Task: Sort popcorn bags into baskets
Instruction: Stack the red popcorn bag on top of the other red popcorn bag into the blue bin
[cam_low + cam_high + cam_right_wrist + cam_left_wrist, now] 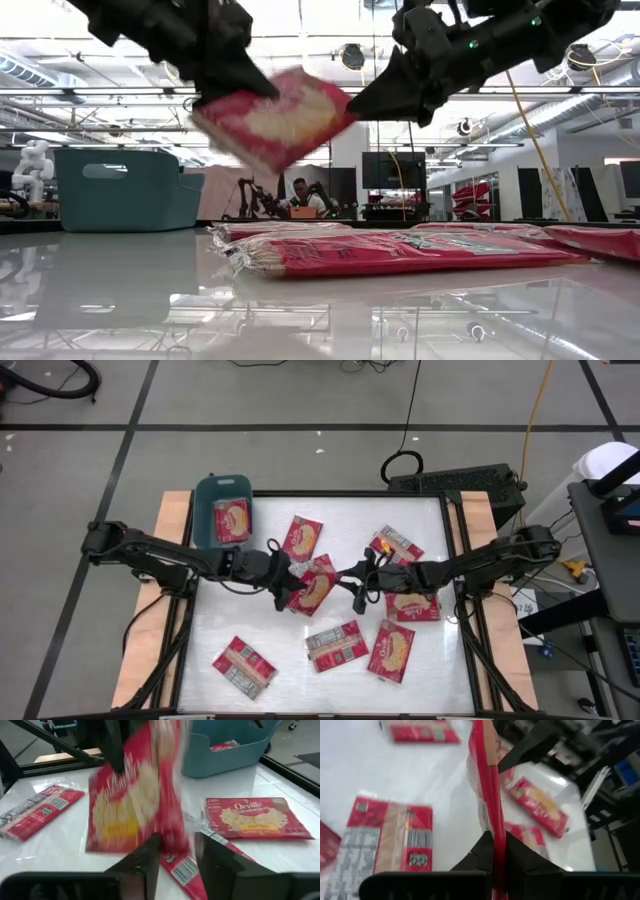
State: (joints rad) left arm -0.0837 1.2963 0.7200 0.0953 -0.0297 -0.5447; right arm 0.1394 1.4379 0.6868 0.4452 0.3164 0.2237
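A red popcorn bag (275,115) hangs in the air over the middle of the table, with my left gripper (283,582) shut on its left end. My right gripper (352,575) stands open at the bag's right end, a finger on either side of the bag's corner (172,832). The teal basket (205,510) stands at the table's far left corner with one bag (232,520) lying flat in it. Several more bags lie flat on the table, among them one (302,538) at the far middle and one (337,645) at the near middle. My left gripper pinches the bag's left end (493,827) between its two fingers, coming from the table's left and slanting a little downward. The bag is lifted clear of the table, standing on edge and tilted. My right gripper: whether its open fingers (372,98) touch the bag's right end, I cannot tell.
Loose bags lie at the right (412,605), near right (392,650), near left (243,665) and far right (397,545). Wooden rails (170,520) border the table on both sides. A black box (455,485) sits beyond the far right corner. A person (300,192) shows far behind.
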